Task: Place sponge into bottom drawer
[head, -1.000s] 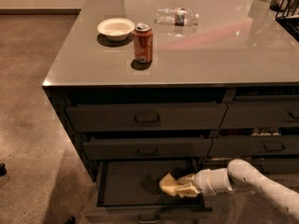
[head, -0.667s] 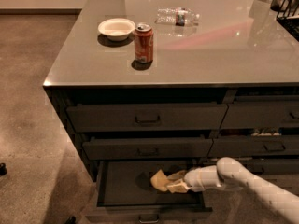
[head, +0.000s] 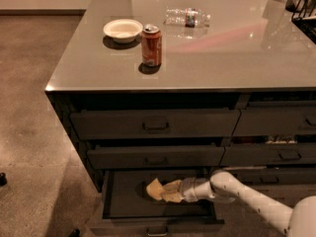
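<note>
The sponge (head: 154, 188) is held inside the open bottom drawer (head: 123, 201), seemingly just above its floor, by the gripper (head: 167, 191), whose jaws are closed on it. If it is released from a height or at a tilt, it may be bounced toward the front rim. If the arm is lifted carelessly, the middle drawer (head: 155, 157) overhead could be struck. The foam might also be left clinging to one jaw.

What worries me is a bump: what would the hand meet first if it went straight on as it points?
The hand, holding the sponge inside the bottom drawer, points picture-left; likely the drawer's floor first, though depth is unclear.
</note>
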